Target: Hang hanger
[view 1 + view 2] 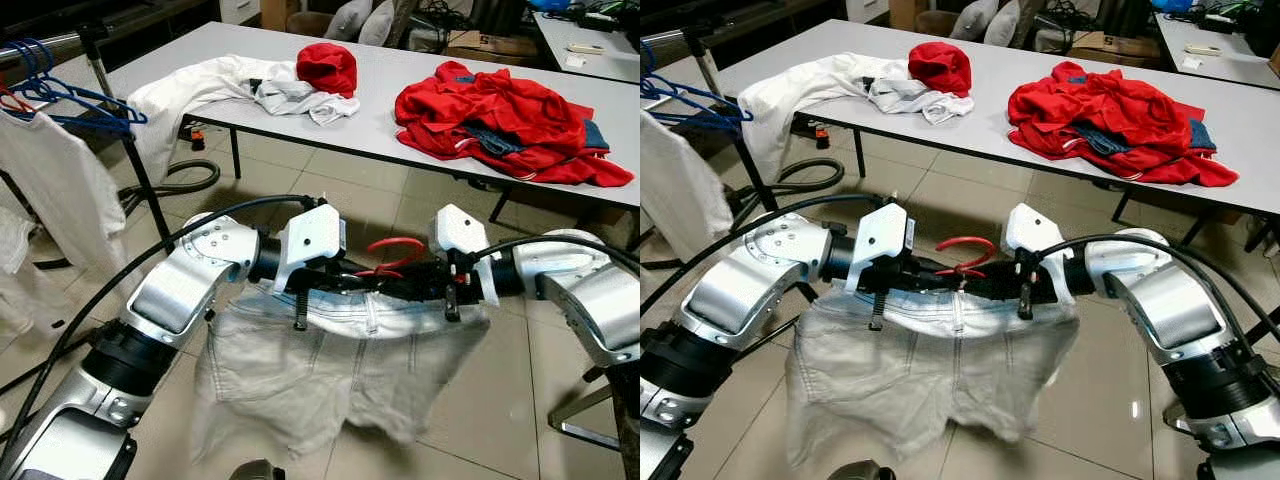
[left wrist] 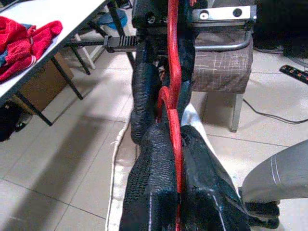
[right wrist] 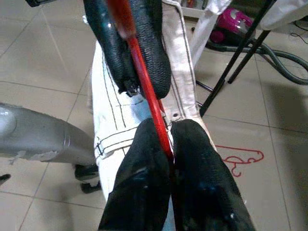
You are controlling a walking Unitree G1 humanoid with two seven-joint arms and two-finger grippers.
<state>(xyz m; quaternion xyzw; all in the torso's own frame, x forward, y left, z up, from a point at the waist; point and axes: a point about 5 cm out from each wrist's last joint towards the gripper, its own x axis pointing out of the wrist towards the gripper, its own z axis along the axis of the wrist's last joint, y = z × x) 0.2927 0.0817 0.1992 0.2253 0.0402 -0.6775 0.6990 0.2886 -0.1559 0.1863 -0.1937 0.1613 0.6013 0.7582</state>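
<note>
— Where is the red hanger (image 1: pixel 392 257) being held?

— It is being carried in front of the robot's chest, above the tiled floor (image 1: pixel 350 195), between the two silver arms. Its thin, smooth plastic bar is being pinched from both ends: the left tool (image 2: pixel 179 159) is being kept closed on it, the rough-textured black fingers (image 2: pixel 151 192) pressed against the bar, and the right tool (image 3: pixel 168 144) is being clamped on it likewise.

— What is being draped from it?

— A pair of pale, faded denim shorts (image 1: pixel 310 375) is being hung over the bar by the waistband, with stitched seams and a belt loop showing and the soft legs sagging toward the floor.

— And around it?

— A long grey counter (image 1: pixel 400 90) is being loaded with crumpled cloth: a heap of red garments (image 1: pixel 500 120) on the right, a rumpled white shirt (image 1: pixel 200 90) spilling over the left edge, and a bunched red cap-like piece (image 1: pixel 327 67) beside it. On the robot's left, blue wire hangers (image 1: pixel 70 100) and a white shirt (image 1: pixel 55 190) are being borne by a dark metal rack (image 1: pixel 125 150). A second red hanger (image 3: pixel 239 157) is being left flat on the tiles.
</note>
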